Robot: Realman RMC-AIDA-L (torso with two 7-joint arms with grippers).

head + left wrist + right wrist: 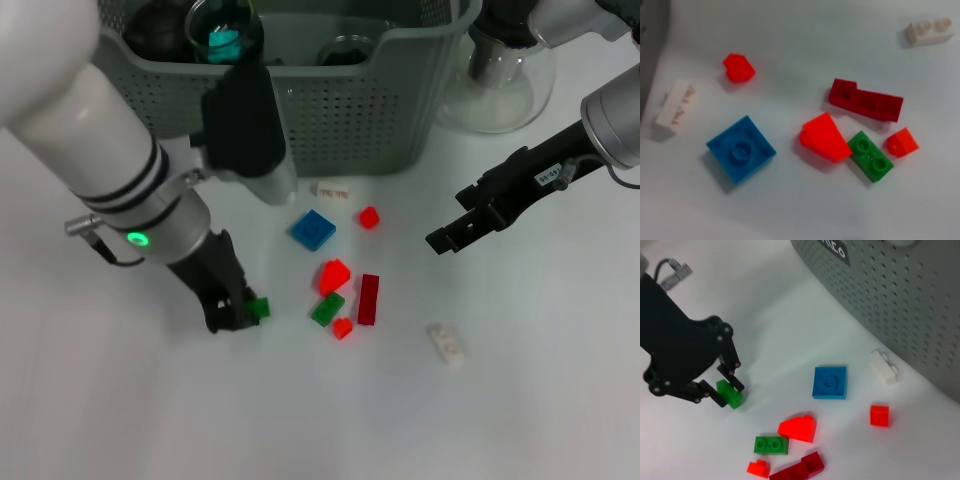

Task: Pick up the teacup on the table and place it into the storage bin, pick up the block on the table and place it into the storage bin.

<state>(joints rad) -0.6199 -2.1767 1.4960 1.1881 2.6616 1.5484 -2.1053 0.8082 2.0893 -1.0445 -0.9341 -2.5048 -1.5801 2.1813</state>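
Observation:
My left gripper is low over the table, left of the loose pile, shut on a small green block. The right wrist view shows that green block pinched between the black fingers of the left gripper. The grey-green storage bin stands at the back, with a glass teacup inside it. No teacup shows on the table. My right gripper hovers open to the right of the pile, holding nothing.
Loose blocks lie between the arms: a blue plate, a red slope, a green two-stud brick, a dark red bar, small red ones and white ones. A glass teapot stands right of the bin.

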